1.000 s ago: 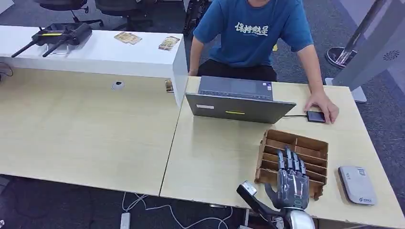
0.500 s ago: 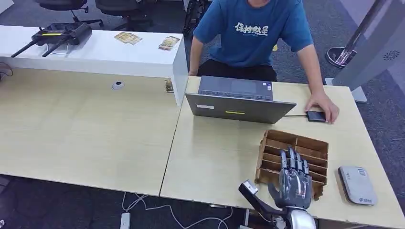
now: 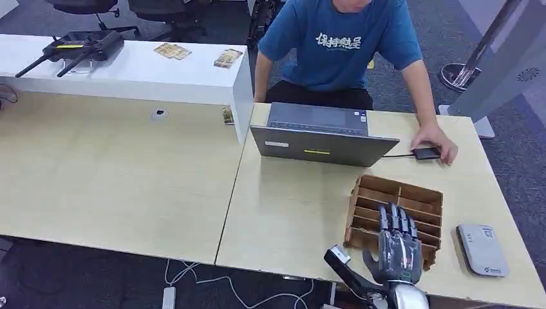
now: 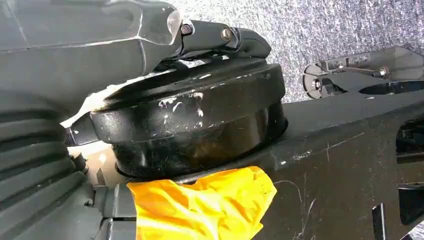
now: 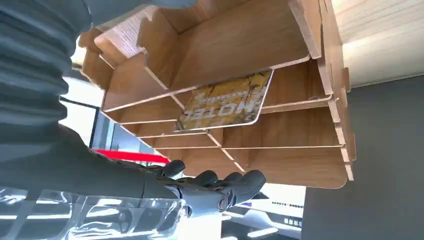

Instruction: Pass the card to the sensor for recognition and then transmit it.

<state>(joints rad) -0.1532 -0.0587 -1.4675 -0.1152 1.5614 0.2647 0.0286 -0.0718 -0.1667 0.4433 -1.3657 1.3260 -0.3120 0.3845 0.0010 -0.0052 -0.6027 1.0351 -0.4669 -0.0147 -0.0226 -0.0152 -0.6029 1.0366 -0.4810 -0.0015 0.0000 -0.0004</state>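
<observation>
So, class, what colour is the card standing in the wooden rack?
Yellow-gold with white lettering, the card shows best in the right wrist view.

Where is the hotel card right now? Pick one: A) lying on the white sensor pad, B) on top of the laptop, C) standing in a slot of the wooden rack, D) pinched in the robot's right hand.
C: the right wrist view shows the hotel card leaning in a slot of the wooden rack, with the right hand apart from it and holding nothing.
</observation>
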